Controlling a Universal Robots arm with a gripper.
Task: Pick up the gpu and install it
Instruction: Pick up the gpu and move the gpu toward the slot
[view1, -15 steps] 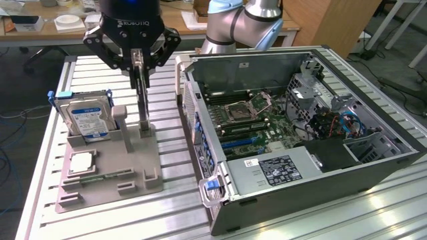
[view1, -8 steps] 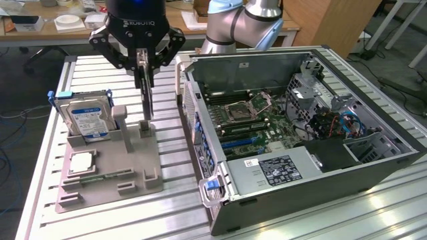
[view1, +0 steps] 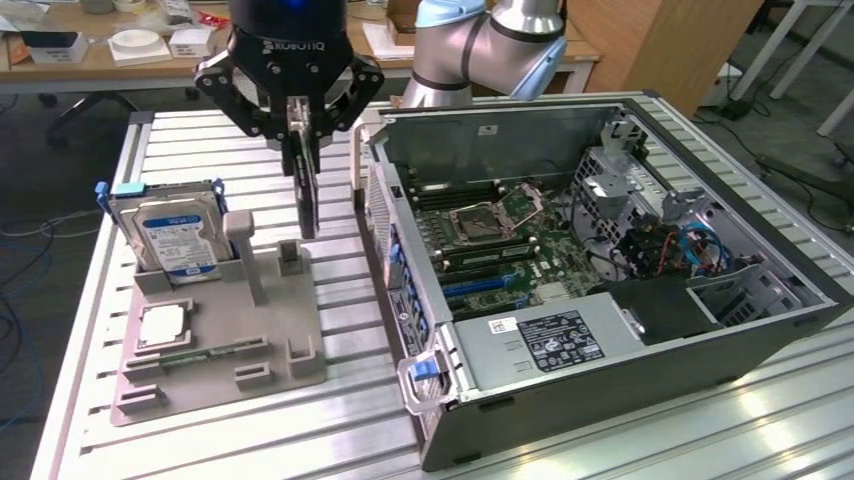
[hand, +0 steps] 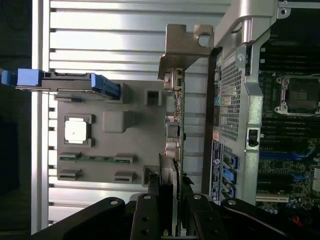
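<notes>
Brand ROBOTIQ, white letters upside down, on the black body of the gripper (view1: 306, 135); blue-and-white label on the hard drive (view1: 174, 235), the exterior view's left, and black label on the power supply (view1: 554, 338), the exterior view's right: print too small to read.

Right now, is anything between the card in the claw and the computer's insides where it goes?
Yes. The gripper holds the gpu upright outside the computer case; the case's perforated wall stands between the card and the motherboard. The case lies open on top.
</notes>
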